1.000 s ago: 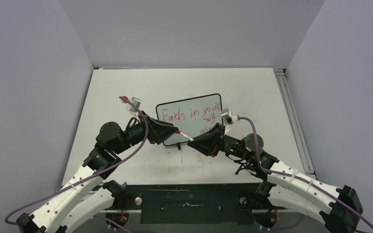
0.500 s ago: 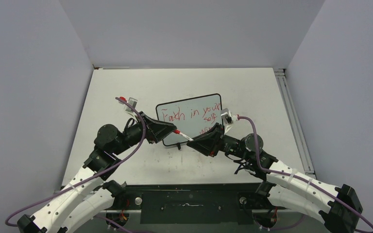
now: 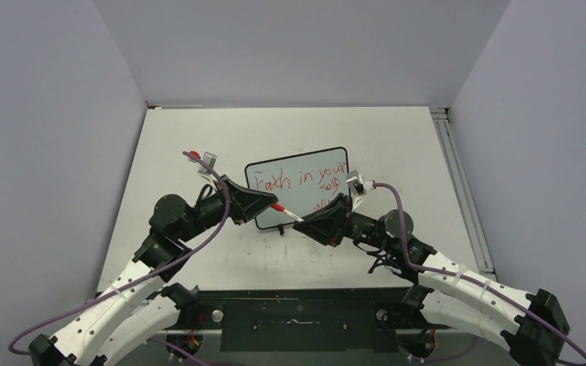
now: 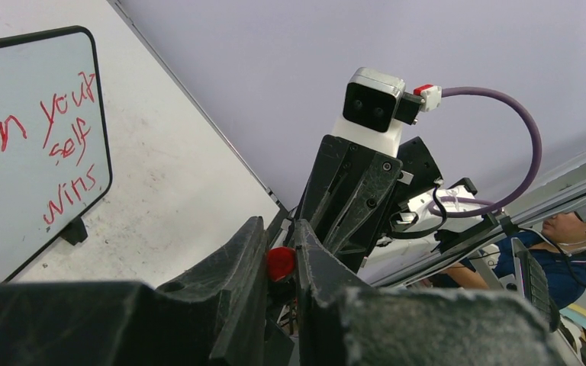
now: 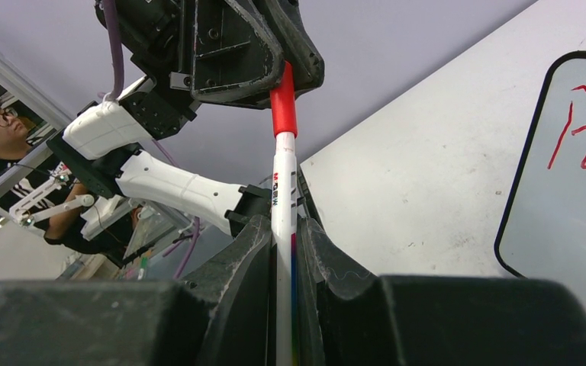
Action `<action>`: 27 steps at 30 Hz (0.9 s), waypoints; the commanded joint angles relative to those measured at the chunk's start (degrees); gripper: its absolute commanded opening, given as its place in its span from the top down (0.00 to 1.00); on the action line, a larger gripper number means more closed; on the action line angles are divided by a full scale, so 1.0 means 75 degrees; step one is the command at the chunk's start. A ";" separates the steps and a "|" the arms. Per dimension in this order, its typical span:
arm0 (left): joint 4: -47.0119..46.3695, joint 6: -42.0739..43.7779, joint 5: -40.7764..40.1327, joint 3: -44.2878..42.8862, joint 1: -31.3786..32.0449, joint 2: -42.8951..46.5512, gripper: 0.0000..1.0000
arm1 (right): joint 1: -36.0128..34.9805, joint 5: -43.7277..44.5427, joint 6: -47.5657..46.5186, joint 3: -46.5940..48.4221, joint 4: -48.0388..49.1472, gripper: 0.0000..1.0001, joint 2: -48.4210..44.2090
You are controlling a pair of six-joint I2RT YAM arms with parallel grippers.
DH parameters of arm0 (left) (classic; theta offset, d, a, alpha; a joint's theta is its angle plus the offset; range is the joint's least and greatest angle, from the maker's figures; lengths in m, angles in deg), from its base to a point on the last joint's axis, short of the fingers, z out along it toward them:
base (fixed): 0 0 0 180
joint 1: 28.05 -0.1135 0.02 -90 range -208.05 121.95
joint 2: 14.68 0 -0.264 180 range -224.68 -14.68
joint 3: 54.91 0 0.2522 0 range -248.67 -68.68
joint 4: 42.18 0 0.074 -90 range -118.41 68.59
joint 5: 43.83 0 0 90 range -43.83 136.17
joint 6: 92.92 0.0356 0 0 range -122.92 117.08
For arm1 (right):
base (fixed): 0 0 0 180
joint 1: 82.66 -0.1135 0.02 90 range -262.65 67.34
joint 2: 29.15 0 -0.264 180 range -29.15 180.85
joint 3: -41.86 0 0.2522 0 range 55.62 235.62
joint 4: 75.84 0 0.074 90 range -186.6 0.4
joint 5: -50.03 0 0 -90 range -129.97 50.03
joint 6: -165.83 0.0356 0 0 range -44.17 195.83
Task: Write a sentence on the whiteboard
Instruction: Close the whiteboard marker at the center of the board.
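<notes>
Your right jaws are gripping the marker (image 5: 283, 198) by its white barrel. Your left jaws are pinching its red cap (image 4: 280, 262), with both fingers touching it. The whiteboard (image 3: 297, 164) is standing on the table (image 3: 397, 145) just beyond both jaws, with the sentence (image 3: 301, 181) facing you.

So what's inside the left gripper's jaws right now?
The marker's red cap, pinched between the left gripper's fingers. The right gripper holds the white barrel. How deep the cap sits is hidden by the fingers.
</notes>
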 commanded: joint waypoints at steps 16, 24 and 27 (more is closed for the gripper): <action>-0.0576 -0.0081 0.0554 0.0347 -0.0026 0.0058 1.00 | -0.0030 0.0378 -0.0122 0.0154 0.1312 0.95 0.0400; -0.0830 -0.0284 0.0588 0.0538 -0.0023 0.0081 1.00 | -0.0027 0.0335 0.0069 0.0154 0.2058 0.95 0.0739; -0.0850 -0.0309 0.0592 0.0572 -0.0023 0.0081 1.00 | -0.0027 0.0327 0.0081 0.0209 0.2203 0.95 0.0842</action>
